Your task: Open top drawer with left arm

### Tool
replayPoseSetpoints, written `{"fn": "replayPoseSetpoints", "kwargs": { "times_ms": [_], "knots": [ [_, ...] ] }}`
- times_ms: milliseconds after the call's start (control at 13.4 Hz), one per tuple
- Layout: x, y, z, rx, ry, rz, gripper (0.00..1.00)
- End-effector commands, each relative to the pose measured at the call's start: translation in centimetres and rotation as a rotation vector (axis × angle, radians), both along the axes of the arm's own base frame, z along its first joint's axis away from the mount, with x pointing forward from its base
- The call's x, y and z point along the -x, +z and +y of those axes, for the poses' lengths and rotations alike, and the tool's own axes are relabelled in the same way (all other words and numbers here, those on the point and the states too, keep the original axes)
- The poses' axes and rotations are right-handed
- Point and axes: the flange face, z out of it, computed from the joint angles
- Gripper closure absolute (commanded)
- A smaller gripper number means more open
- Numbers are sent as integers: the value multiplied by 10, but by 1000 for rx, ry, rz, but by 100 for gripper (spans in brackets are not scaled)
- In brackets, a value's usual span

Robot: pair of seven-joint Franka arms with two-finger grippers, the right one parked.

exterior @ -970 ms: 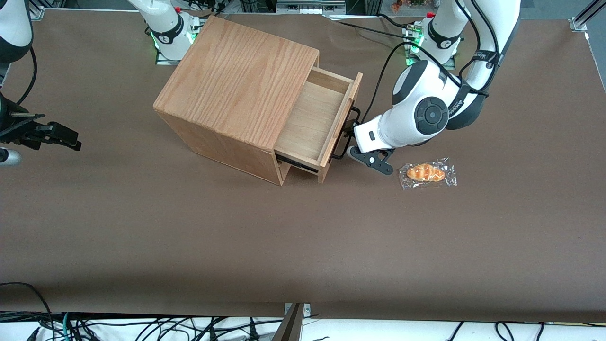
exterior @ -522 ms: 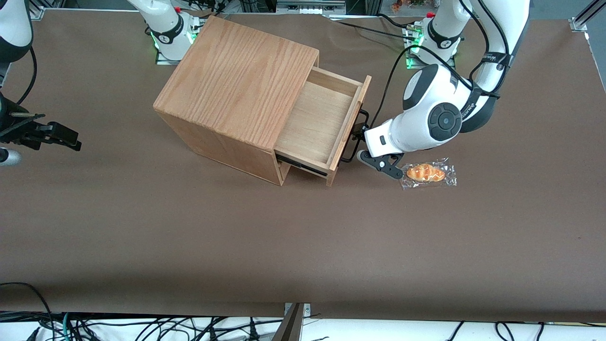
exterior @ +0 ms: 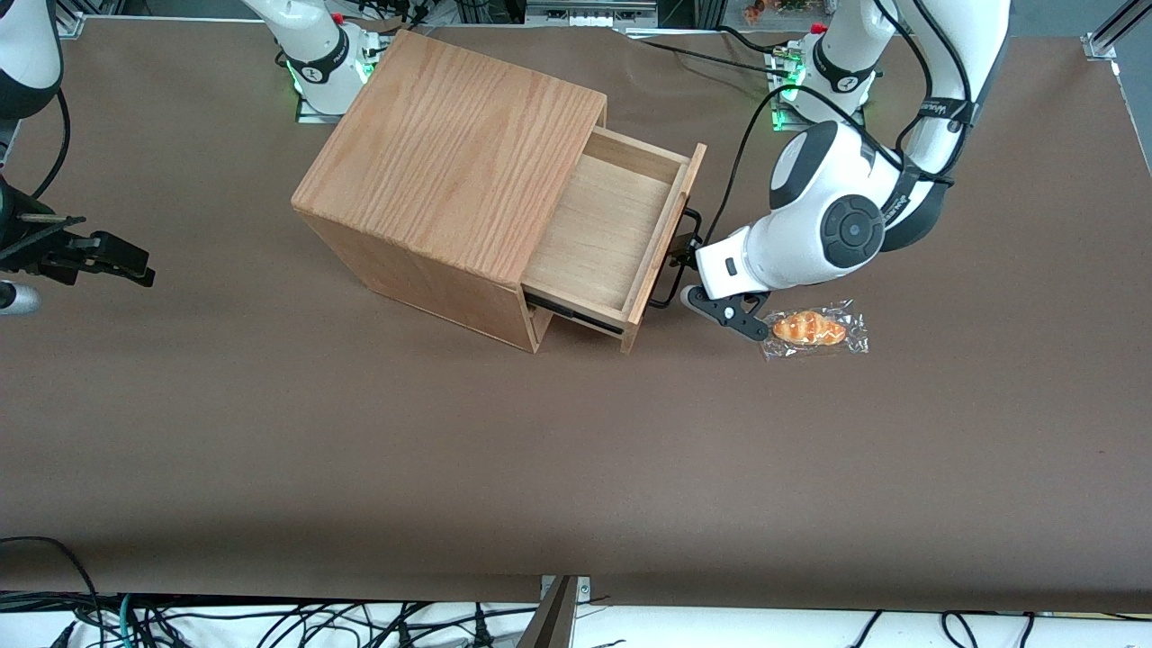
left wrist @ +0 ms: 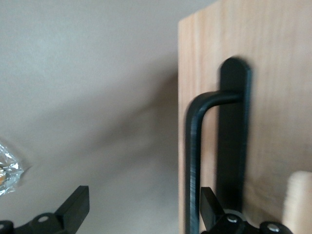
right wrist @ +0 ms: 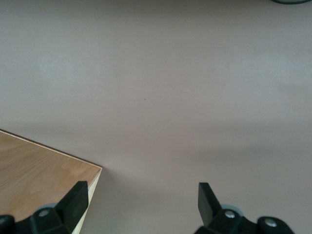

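Observation:
The top drawer (exterior: 603,225) stands pulled well out of the oak cabinet (exterior: 450,144), its pale plywood bottom bare. On the drawer front (left wrist: 273,97) sits the black bar handle (exterior: 661,297) (left wrist: 195,161). The left arm's gripper (exterior: 702,279) (left wrist: 144,209) is at that handle, in front of the drawer, and it is open. The bar runs between the two fingers, close against one fingertip (left wrist: 209,207); the other fingertip (left wrist: 78,202) stands wide apart over the table.
A wrapped bread roll (exterior: 810,328) (left wrist: 7,170) lies on the brown table (exterior: 576,468) just beside the gripper's outer finger, toward the working arm's end. The cabinet's corner (right wrist: 39,170) shows in the right wrist view.
The drawer slid farther out of the cabinet with the gripper at its handle, then stopped. Over the last half second almost nothing moved. The gripper now lies closer to the bread roll.

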Motion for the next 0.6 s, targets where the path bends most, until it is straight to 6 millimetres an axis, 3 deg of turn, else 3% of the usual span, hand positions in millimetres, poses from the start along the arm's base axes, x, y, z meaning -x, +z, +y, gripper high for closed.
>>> {"fn": "replayPoseSetpoints", "kwargs": {
  "times_ms": [0, 224, 373, 522],
  "knots": [
    [4, 29, 4, 32, -17, -6, 0],
    [3, 57, 6, 32, -37, 19, 0],
    [6, 91, 25, 18, -24, 20, 0],
    [13, 120, 62, -15, 8, 27, 0]
  ]
}}
